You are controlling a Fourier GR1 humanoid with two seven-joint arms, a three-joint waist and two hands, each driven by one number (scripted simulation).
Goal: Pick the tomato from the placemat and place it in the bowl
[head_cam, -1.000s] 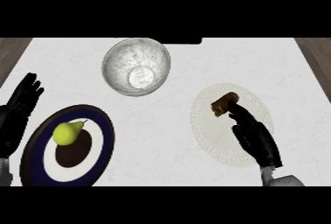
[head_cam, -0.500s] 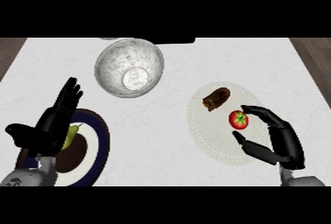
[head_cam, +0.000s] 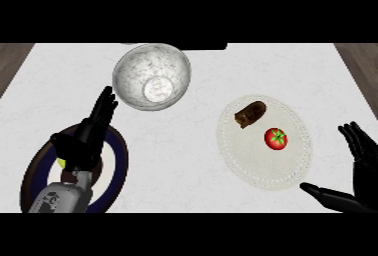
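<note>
Head view: tomato sits on the pale round placemat at right, just beside a brown item lying toward the mat's upper left, nothing touching it; speckled bowl stands apart at upper centre-left on the white counter. Right hand at the lower-right edge, off the mat's rim, fingers straight and spread, thumb out, holding nothing. Left hand over the dark plate at lower left, fingers extended toward the bowl, empty; a yellow-green bit shows beside it

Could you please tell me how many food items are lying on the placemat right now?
2: a tomato near the placemat's middle, and a brown piece of food toward its upper left edge. Nothing seems hidden there.
</note>
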